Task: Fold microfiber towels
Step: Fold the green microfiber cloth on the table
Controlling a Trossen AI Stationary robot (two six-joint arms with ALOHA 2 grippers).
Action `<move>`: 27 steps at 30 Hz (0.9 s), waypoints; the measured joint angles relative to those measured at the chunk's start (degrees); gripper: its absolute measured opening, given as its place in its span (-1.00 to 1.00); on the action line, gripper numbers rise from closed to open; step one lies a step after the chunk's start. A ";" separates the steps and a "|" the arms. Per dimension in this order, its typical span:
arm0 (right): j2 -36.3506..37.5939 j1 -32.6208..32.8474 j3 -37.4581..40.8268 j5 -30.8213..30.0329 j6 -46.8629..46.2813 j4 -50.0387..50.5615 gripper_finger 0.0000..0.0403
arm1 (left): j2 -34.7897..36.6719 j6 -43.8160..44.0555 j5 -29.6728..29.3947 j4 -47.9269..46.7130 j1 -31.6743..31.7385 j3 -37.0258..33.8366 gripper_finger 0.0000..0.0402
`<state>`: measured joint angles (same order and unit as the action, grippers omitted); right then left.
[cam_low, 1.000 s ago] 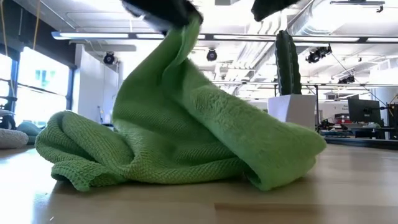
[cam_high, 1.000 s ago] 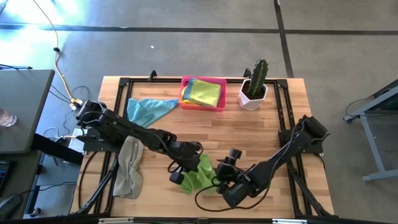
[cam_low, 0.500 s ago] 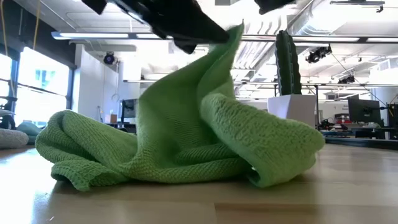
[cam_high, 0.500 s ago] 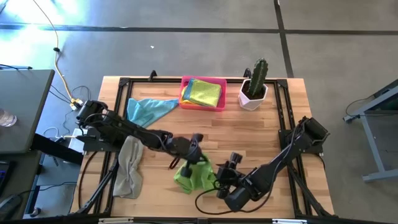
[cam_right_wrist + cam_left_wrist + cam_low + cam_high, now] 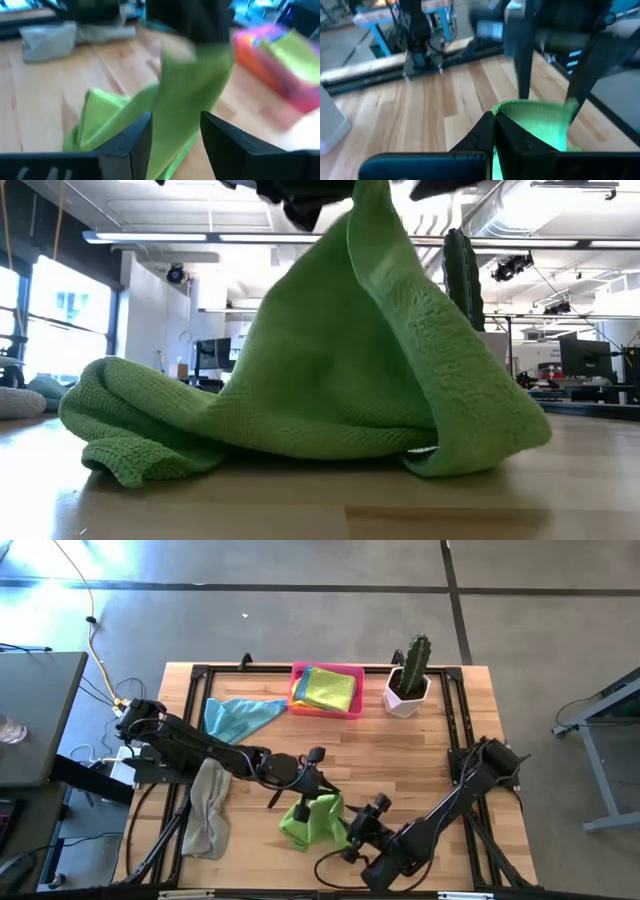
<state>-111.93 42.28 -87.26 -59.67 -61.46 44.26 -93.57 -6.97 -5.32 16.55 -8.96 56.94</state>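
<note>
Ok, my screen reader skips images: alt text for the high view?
The left gripper pinches a green towel at the table's front, the open right gripper beside it. Grey and blue towels lie left.

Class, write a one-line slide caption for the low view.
Left end effector, shut, lifts a lime green towel into a peak above the table.

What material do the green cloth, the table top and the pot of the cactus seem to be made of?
Green cloth: soft knitted microfiber, matte; fine looped ribs show and it drapes in folds.
Table top: light wood strips, smooth; plank joints and grain are visible.
Cactus pot: white, faceted, probably ceramic or plastic; the look leaves it open.
</note>
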 joint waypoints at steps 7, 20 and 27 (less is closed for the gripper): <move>-4.86 0.46 0.02 11.17 -7.33 -3.77 -0.20 | 0.99 -1.80 -0.09 -4.94 1.64 0.01 -1.00; -9.40 0.63 0.02 20.85 -10.88 -16.13 -0.20 | 1.68 -2.05 -0.04 -8.55 7.61 -0.01 -1.00; -9.67 0.38 0.02 19.50 -15.40 -11.82 -0.20 | 2.87 -2.13 1.35 -9.87 9.92 0.01 -1.00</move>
<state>-121.60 42.67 -87.24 -40.17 -76.86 32.44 -90.69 -9.10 -3.97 6.68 0.96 56.95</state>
